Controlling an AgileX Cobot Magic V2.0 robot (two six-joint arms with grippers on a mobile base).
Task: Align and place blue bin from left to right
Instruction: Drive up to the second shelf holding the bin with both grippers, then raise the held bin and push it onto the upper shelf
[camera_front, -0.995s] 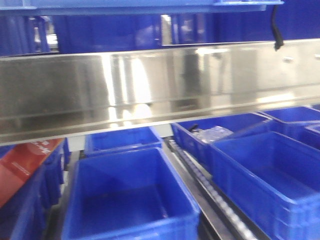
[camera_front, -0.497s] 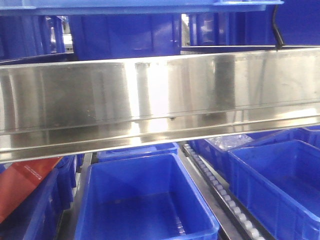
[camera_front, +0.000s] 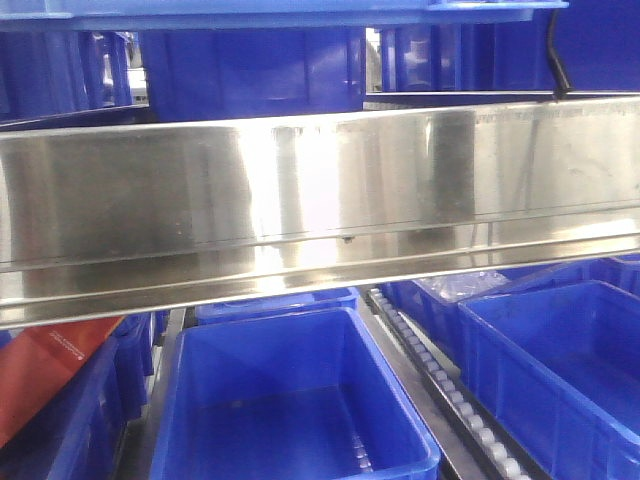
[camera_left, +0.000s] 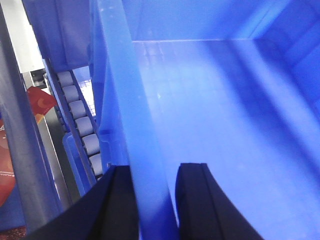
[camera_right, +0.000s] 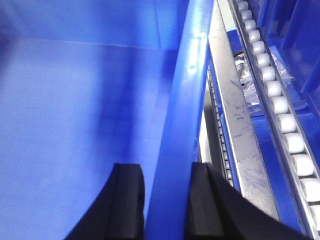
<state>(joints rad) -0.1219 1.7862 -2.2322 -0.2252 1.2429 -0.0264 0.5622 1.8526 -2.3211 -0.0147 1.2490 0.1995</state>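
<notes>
Between the fingers of each gripper runs a side rim of the bin (camera_front: 280, 420). The left gripper (camera_left: 155, 170) is closed over the left wall, one finger inside and one outside, and the right gripper (camera_right: 162, 167) pinches the right wall likewise. A roller track (camera_right: 280, 105) lies just outside the right gripper. The bin is empty, so it should be light though bulky. It is stiff, smooth plastic, so I'd judge the thick rims the sound hold, both sides together. A red box (camera_left: 40, 100) beyond the left gripper carries pale lettering, too blurred to read.
</notes>
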